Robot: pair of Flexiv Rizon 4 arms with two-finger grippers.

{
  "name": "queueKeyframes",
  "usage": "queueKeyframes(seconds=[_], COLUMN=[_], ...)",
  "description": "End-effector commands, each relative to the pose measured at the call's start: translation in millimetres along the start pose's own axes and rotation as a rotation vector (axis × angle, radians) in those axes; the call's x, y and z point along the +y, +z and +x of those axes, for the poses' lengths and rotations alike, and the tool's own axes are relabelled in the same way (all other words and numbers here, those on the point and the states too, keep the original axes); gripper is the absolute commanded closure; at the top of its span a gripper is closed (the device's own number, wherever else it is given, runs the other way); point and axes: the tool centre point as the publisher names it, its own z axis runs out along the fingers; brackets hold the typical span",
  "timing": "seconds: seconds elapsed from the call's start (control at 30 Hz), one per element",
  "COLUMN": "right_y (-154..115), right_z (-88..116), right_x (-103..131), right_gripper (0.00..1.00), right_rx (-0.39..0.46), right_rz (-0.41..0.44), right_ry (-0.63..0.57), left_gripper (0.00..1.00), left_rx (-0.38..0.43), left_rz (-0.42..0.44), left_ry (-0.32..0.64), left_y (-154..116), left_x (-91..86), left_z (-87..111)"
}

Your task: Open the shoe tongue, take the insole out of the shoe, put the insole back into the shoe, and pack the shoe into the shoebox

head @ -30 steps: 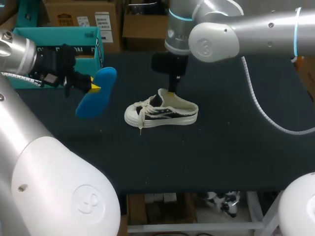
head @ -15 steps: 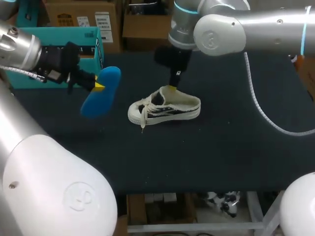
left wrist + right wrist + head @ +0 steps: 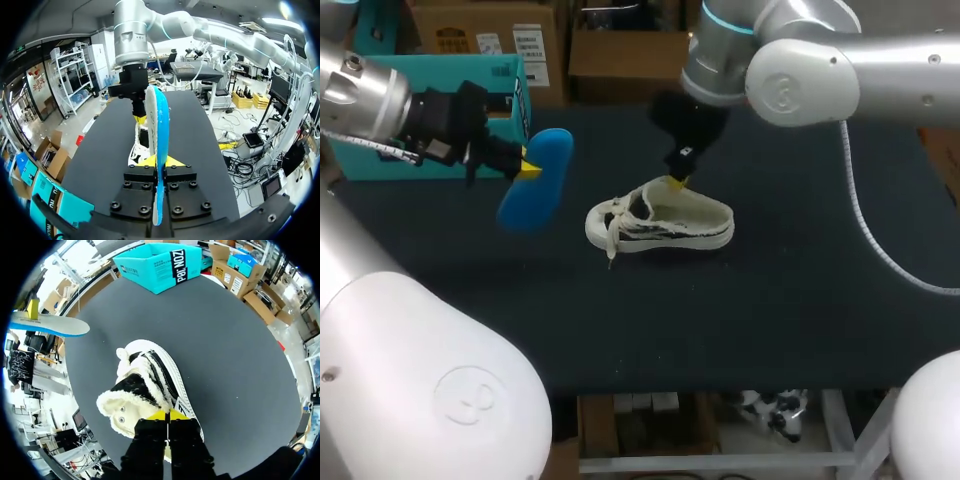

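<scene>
Across the scene lay a dark, flat tabletop (image 3: pixel 790 300), cloth-covered, with its near edge running straight along the front. At its far left stood the teal shoebox (image 3: pixel 440 75), open side up. In the head view it was partly hidden by my left arm (image 3: pixel 365 100), which came in from that side.

Just right of the shoebox, the left tool (image 3: pixel 527 170) was clamped on the blue insole (image 3: pixel 535 185), with its yellow tips pressed to the two broad faces near the middle of one long side. The insole hung in the air above the tabletop, touching neither the cloth nor the shoebox. From the left wrist it (image 3: pixel 161 130) appeared edge-on, rising straight out between the fingers and covering the middle of the line toward the shoe.

Near the middle was the shoe (image 3: pixel 665 222), white and black with a pale fleecy lining. It was held up off the cloth by the right tool, tilted, sole roughly down, with its toe and loose laces (image 3: pixel 610 225) pointing left toward the insole and a stretch of cloth between them. The right tool (image 3: pixel 676 182) came down from above onto the far rim of the shoe's opening. In the right wrist view its fingers (image 3: pixel 157 416) were closed together on that rim. My right arm (image 3: pixel 840 70) crossed over the back right of the tabletop.

Right of the shoe, a wide stretch of dark cloth ran out to the right edge. Another ran from the shoe forward to the near edge.
</scene>
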Motion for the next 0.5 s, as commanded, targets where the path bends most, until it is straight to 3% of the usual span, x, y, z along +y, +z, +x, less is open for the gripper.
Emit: queueKeyframes(seconds=[0.03, 0.5], right_y=[-9, -26], right_z=[16, 53], right_x=[-15, -20], right_gripper=[1.00, 1.00], right_rx=[-0.039, -0.076], right_rz=[-0.110, -0.322], right_ry=[0.059, 0.295], left_gripper=[1.00, 1.00], left_rx=[0.179, 0.260], left_rz=[0.004, 0.034], left_ry=[0.012, 0.064], left_y=[1, -1], left_x=[2.7, -1.5], left_z=[-9.5, -25.6])
